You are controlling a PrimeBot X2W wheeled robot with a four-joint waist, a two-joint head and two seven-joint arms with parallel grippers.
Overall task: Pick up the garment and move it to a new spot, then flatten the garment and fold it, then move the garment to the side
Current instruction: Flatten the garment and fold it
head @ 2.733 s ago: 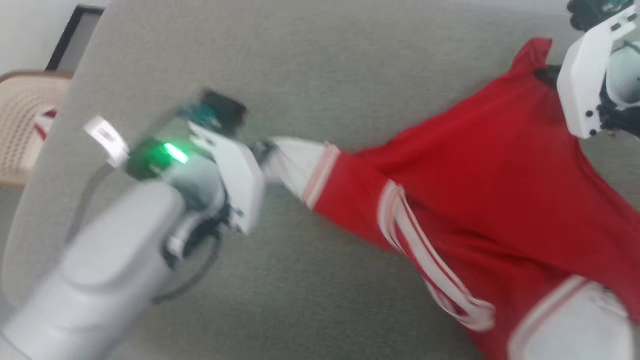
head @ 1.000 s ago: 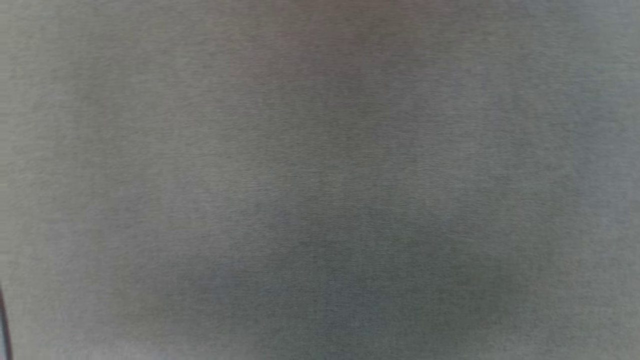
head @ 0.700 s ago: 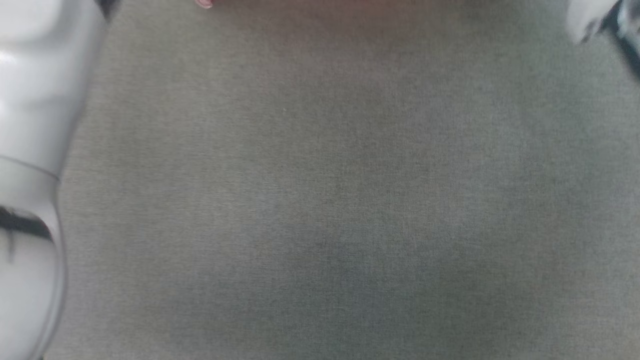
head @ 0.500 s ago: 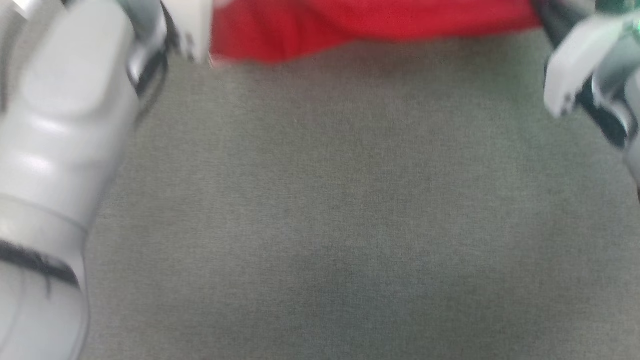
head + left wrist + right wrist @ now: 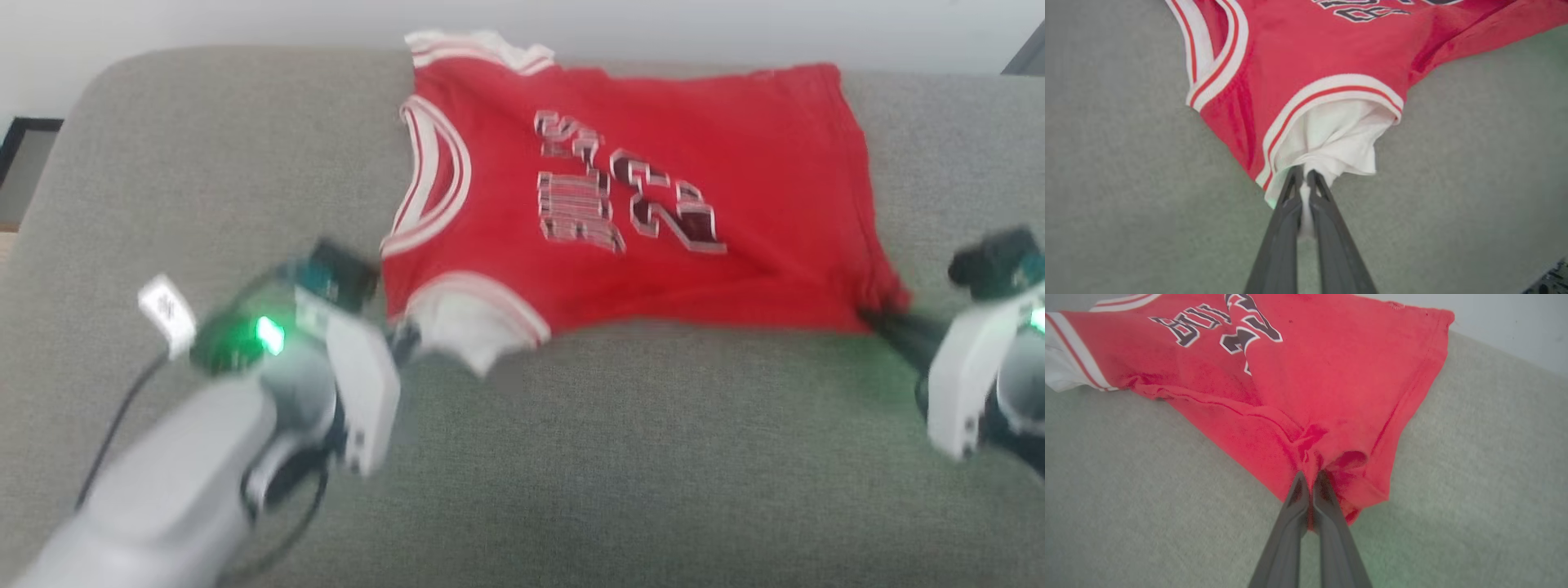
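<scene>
The red shirt (image 5: 694,269) lies spread out on the grey bench (image 5: 571,457). It is toward the far edge, close to the pale wall (image 5: 245,20). Its front faces up, so the dark letters (image 5: 620,204) with white edges can be seen. The neck hole (image 5: 433,175), with its red and white stripes, points to the robot's left. The bottom edge of the shirt is on the right.

The left gripper (image 5: 1303,173) is closed tight on the near white sleeve (image 5: 1335,134). The sleeve is bunched up where the two dark fingers pinch it. The right gripper (image 5: 1309,477) is closed tight on the near bottom corner of the shirt. The red cloth is wrinkled and puckered there. The near edge of the shirt runs from one gripper to the other.

The other white sleeve (image 5: 473,45) lies at the far edge of the bench. A green light (image 5: 268,335) glows on the left wrist, and a dark cable (image 5: 114,425) hangs by that arm.
</scene>
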